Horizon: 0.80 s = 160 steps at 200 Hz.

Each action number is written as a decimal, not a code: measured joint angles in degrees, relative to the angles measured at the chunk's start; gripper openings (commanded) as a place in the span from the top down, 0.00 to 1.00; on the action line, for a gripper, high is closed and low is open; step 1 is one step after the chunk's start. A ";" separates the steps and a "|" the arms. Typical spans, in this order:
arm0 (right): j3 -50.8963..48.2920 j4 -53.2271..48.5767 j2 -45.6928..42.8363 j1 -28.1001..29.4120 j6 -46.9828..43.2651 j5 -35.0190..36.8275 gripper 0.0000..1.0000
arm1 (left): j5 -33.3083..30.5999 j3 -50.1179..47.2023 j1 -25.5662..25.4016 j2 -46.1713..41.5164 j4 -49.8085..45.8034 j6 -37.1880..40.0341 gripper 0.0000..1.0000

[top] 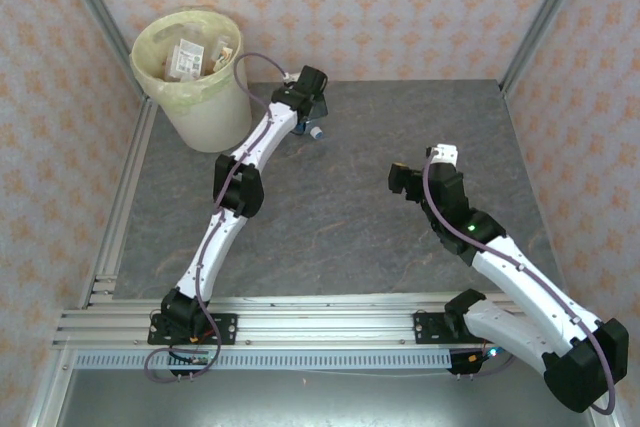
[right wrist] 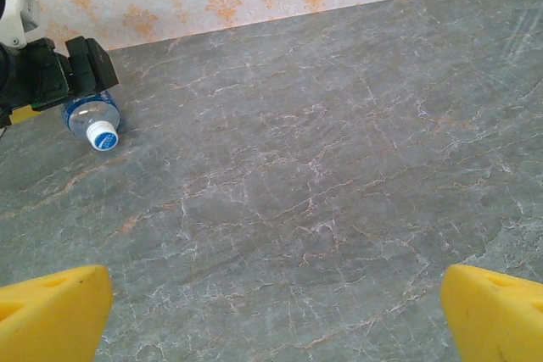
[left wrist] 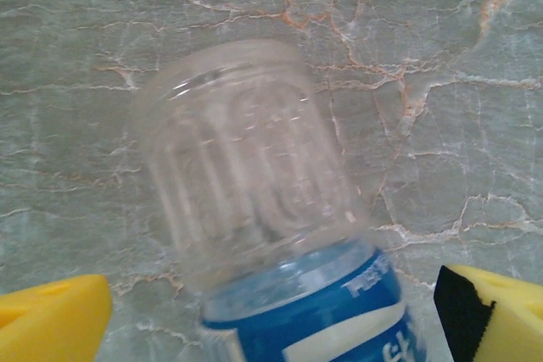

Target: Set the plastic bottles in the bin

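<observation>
Nearest thing: a clear bottle point(left wrist: 254, 167) with a blue label lies on its side on the grey marbled table point(left wrist: 475, 125). It is at the centre of the left wrist view, base toward the top of the frame.
Left gripper point(left wrist: 271, 315): jaws wide apart, with a yellow fingertip point(left wrist: 51, 320) in each lower corner and the bottle between them. Neither pad is seen touching it.
Right gripper point(right wrist: 271, 315): jaws apart and holding nothing, over bare table at the right of the overhead view.
Bin point(top: 215, 117): stands at the upper left of the overhead view, with several bottles point(top: 190, 55) piled inside on the pale liner.
Done: most of the job, by my judgement, since the bin holds a heap and I can find one bottle on the table.
Left to do: close on this bottle, carry it to the bin just to its upper left, and let go.
Hidden: the bottle's cap end is cut off by the lower edge of the left wrist view. From overhead the gripper covers its body, leaving the cap end visible. The number of bottles in the bin cannot be made out.
</observation>
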 measured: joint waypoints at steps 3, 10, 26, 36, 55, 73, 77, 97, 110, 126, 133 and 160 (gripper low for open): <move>0.00 0.00 0.00 0.00 0.00 0.02 0.01 | 0.22 0.09 0.13 0.15 0.20 -0.20 0.04; 0.00 0.00 0.00 -0.02 0.00 0.11 0.01 | 0.66 0.26 0.31 0.52 0.46 -0.66 0.04; -0.04 0.00 0.00 -0.02 0.00 0.17 0.01 | 1.22 0.28 0.83 1.16 0.61 -1.79 0.05; -0.04 0.00 0.00 -0.02 0.00 0.17 0.01 | 1.57 0.28 1.16 1.64 0.63 -2.19 0.05; -0.04 -0.02 0.00 -0.02 0.00 0.20 0.01 | 2.14 0.28 1.70 2.23 0.63 -2.62 0.06; -0.15 -0.02 0.00 -0.02 0.02 0.20 0.01 | 2.19 0.28 1.81 2.58 0.63 -2.89 0.09; -0.17 -0.04 0.00 -0.02 0.04 0.20 0.01 | 2.19 0.28 1.81 2.58 0.63 -3.02 0.10; -0.37 -0.07 0.00 -0.02 0.26 0.31 0.01 | 2.38 0.28 1.77 2.62 0.61 -3.19 0.17; -0.50 -0.17 0.00 -0.02 0.44 0.39 0.01 | 2.64 0.28 1.77 2.62 0.61 -3.08 0.23; -0.63 -0.20 0.00 -0.02 0.46 0.42 0.01 | 2.84 0.22 1.79 2.62 0.59 -2.32 0.30; -0.66 -0.17 0.00 -0.02 0.46 0.42 0.01 | 2.99 -0.02 1.81 2.56 0.68 -2.01 0.32; -0.68 -0.17 0.00 -0.02 0.70 0.42 0.01 | 3.54 -3.63 1.81 0.26 1.64 -1.29 0.37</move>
